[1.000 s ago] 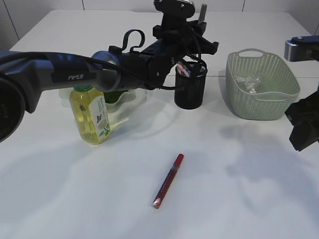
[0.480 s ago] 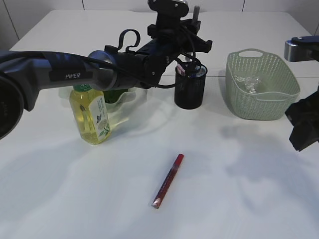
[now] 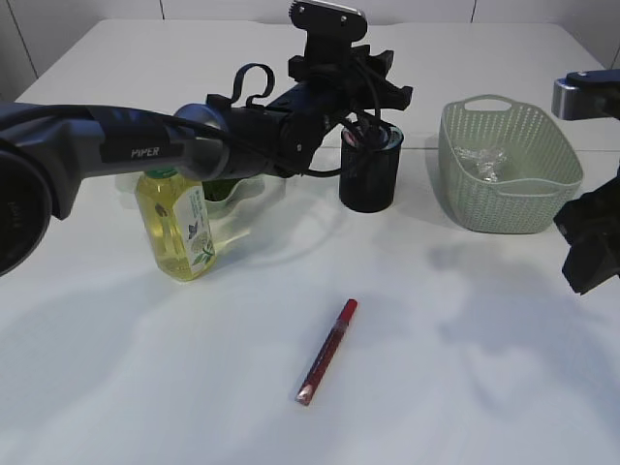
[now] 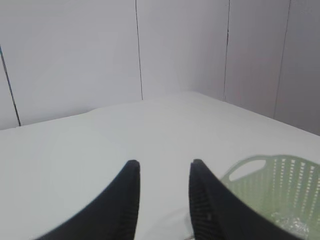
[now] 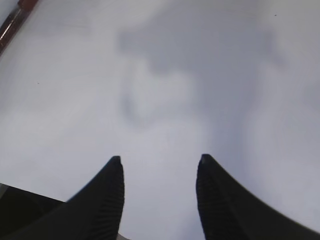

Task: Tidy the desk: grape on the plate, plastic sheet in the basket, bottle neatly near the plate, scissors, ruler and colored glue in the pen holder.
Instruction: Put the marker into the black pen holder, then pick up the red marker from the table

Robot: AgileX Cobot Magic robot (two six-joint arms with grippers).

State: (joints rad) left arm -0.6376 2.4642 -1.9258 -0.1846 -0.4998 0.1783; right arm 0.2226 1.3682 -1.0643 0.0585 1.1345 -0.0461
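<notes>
My left gripper (image 3: 380, 85) (image 4: 162, 162) is open and empty, just above the black pen holder (image 3: 369, 179), which has several items standing in it. The red colored glue pen (image 3: 327, 351) lies on the table in front; its end shows in the right wrist view (image 5: 12, 20). The yellow bottle (image 3: 179, 225) stands upright next to the plate (image 3: 254, 191). The grape (image 3: 221, 189) is mostly hidden behind my left arm. The plastic sheet (image 3: 481, 160) lies in the green basket (image 3: 509, 194) (image 4: 272, 187). My right gripper (image 3: 589, 254) (image 5: 159, 157) is open and empty above bare table at the right edge.
My left arm stretches across the back left of the table, over the bottle and plate. The basket stands right of the pen holder. White table surface lies around the glue pen.
My left wrist has turned above the pen holder. The grey piece that stood up above it no longer shows. The right arm has not moved.
</notes>
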